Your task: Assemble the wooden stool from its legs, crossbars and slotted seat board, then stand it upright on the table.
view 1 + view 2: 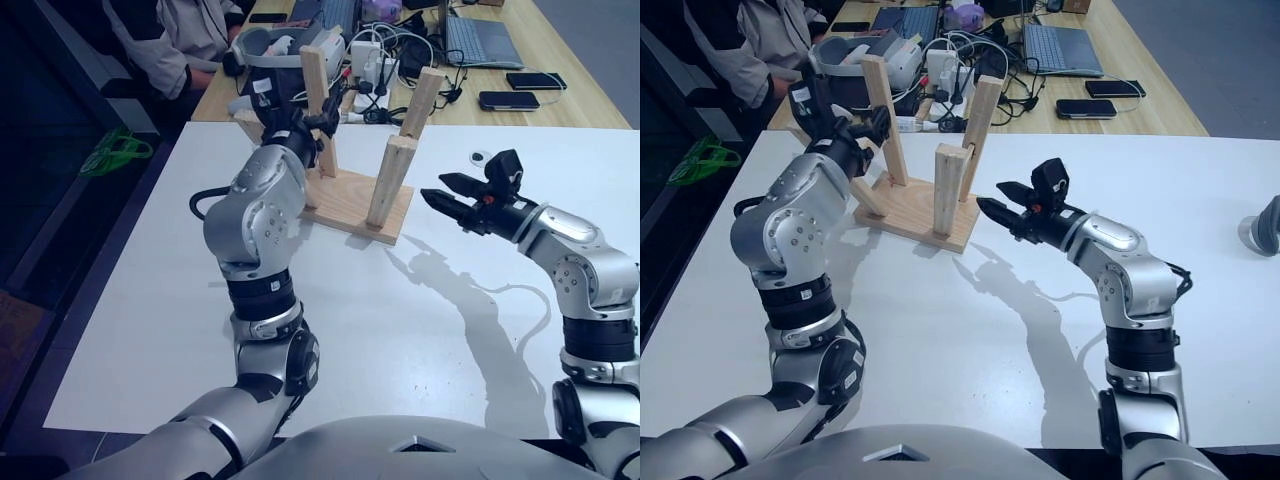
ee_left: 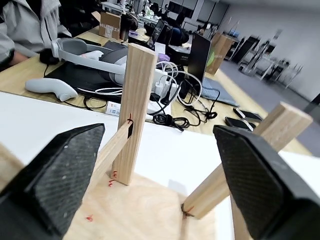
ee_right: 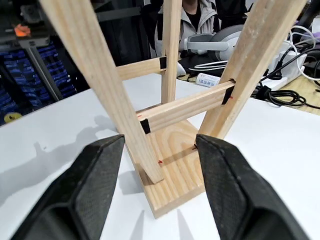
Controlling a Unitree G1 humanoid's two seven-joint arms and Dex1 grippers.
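The left gripper (image 1: 322, 128), forearm raised, gapes wide beside a far leg (image 2: 134, 110), clamping nothing. The stool (image 1: 345, 205) sits inverted on the white table (image 1: 400, 330), legs pointing up; the right wrist view reveals its crossbars (image 3: 185, 106). The right gripper (image 1: 433, 189) points level at it, parted, empty.

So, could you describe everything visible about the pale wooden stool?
The pale wooden stool stands upside down: its seat board rests on the white table, its square legs point up, slightly splayed. Thin crossbars join the legs, with red marks at the joints. The left tool is open short of one far leg; the right tool is open beside it, apart.
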